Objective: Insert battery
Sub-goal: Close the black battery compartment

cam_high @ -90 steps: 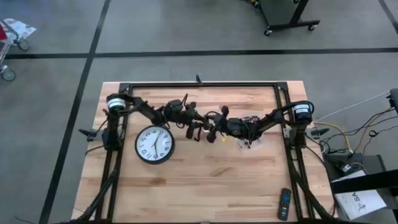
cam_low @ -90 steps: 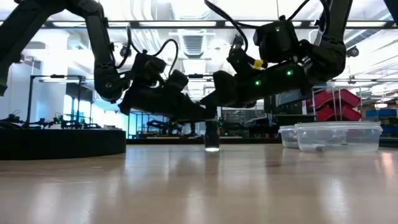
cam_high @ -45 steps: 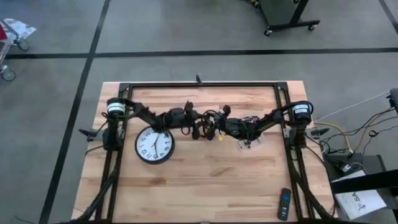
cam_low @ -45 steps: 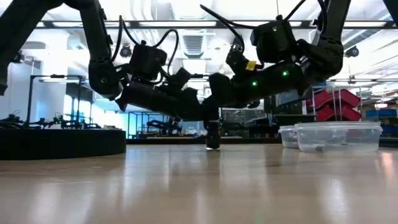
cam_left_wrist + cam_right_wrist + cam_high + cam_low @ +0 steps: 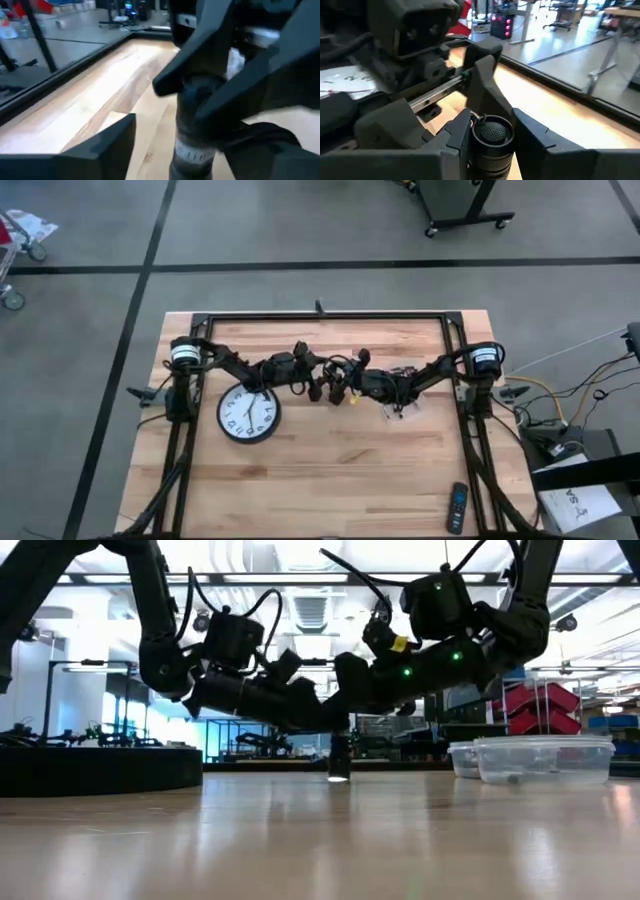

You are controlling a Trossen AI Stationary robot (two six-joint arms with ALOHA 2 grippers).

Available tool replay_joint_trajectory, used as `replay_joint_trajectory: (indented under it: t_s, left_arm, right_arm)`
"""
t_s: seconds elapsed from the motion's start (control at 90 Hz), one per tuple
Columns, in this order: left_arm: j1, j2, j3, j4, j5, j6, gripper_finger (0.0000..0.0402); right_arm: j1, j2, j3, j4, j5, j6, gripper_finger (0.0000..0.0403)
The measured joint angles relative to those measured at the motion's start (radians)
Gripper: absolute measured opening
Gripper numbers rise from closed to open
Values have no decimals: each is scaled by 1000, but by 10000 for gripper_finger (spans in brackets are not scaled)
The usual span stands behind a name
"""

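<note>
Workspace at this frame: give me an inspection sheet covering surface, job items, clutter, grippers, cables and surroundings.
Surface: wooden table, bare across its near half.
Job's things: a dark cylindrical flashlight stands upright at the table's middle rear; its ribbed body and round end cap show in the right wrist view. No battery seen.
Clutter: wall clock lying face up on the left; remote control at the near right corner; clear plastic containers on the right.
Grippers: right gripper closed on the flashlight; left gripper facing it, fingers apart.
Cables: bundled leads beside the table's right edge.
Surroundings: concrete floor, a wheeled stand behind; no person seen.
</note>
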Motion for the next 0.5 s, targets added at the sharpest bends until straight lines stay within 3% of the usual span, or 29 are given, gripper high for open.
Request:
replay_joint_trajectory:
  t_s: [0.211,0.378,0.5]
  left_arm:
    - [82,1,-16,-19,395,64,261]
    - [100,2,-13,-23,581,218,229]
    - [103,2,-4,-26,710,250,206]
  right_arm:
    - [-7,-13,-2,-5,-154,-46,91]
    - [-32,-14,-1,-3,-280,-59,91]
    - [-34,-14,-1,4,-390,-97,91]
